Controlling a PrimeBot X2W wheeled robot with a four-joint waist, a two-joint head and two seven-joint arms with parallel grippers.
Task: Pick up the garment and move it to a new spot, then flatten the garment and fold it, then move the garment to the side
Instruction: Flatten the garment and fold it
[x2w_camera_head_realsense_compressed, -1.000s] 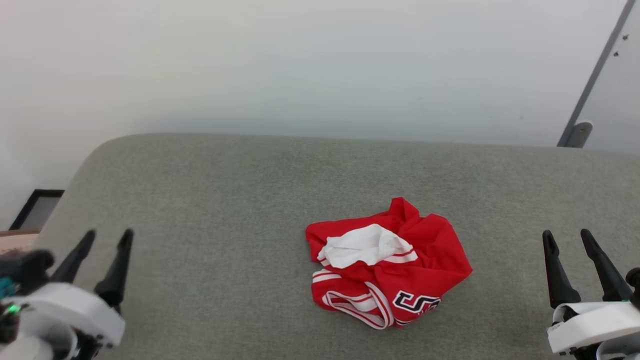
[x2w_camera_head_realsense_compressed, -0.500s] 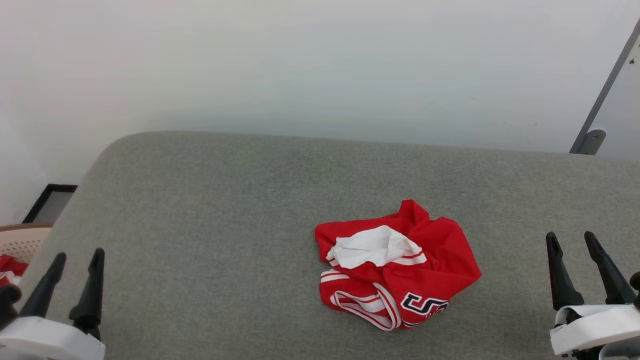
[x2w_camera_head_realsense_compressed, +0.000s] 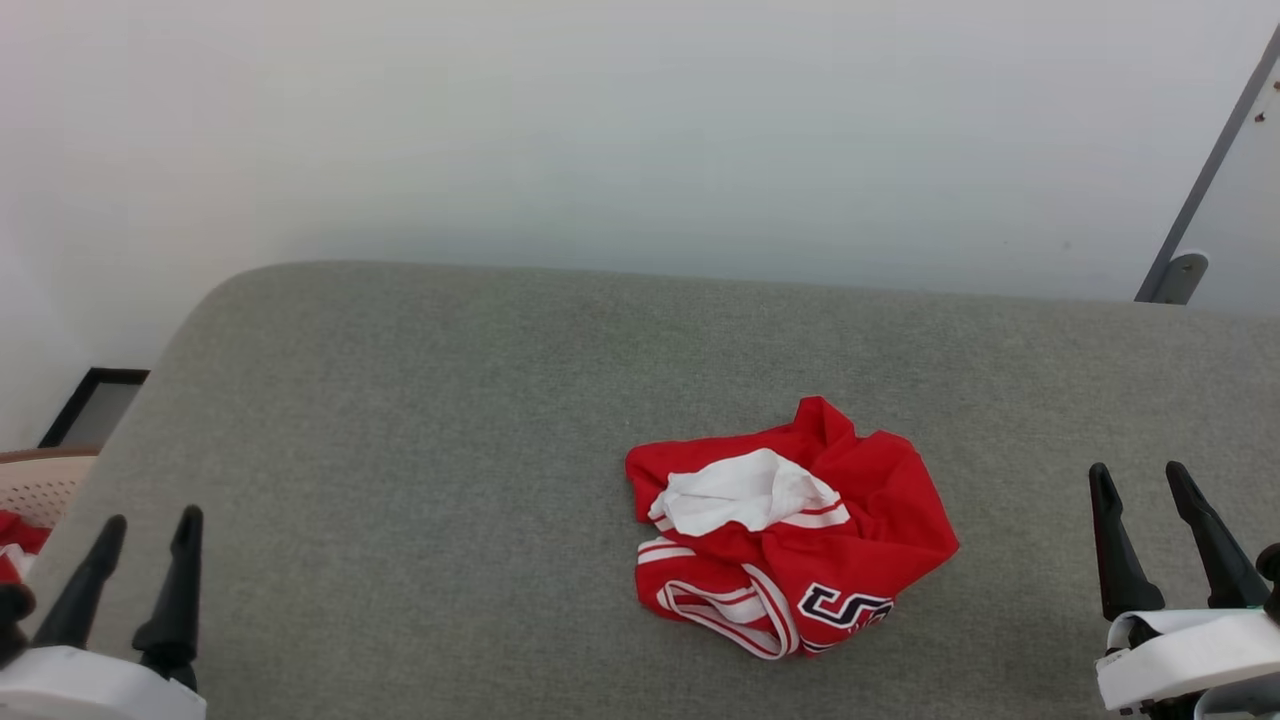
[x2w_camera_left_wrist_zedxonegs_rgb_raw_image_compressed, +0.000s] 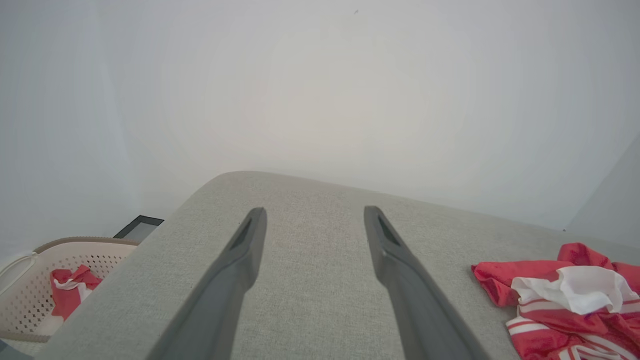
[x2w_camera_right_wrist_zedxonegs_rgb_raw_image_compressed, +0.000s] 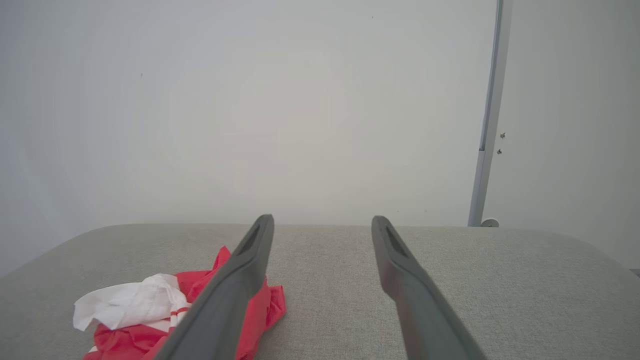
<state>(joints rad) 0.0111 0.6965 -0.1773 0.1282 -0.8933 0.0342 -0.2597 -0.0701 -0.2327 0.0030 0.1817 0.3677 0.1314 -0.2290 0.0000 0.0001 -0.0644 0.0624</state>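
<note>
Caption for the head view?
Crumpled red garment lies on the grey padded surface between the open left gripper and open right gripper.

My left gripper (x2w_camera_left_wrist_zedxonegs_rgb_raw_image_compressed: 315, 211) hangs spread wide over the grey cushion (x2w_camera_left_wrist_zedxonegs_rgb_raw_image_compressed: 310, 290); the crumpled red-and-white jersey (x2w_camera_left_wrist_zedxonegs_rgb_raw_image_compressed: 565, 300) lies lower right, a perforated basket (x2w_camera_left_wrist_zedxonegs_rgb_raw_image_compressed: 27, 272) lower left.

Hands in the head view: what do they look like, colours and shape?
The left hand and right hand match: each has two long, dark grey-black fingers tapering to blunt rounded tips, rising from a white moulded housing. The wrist views show each finger narrowing towards the tip.
</note>
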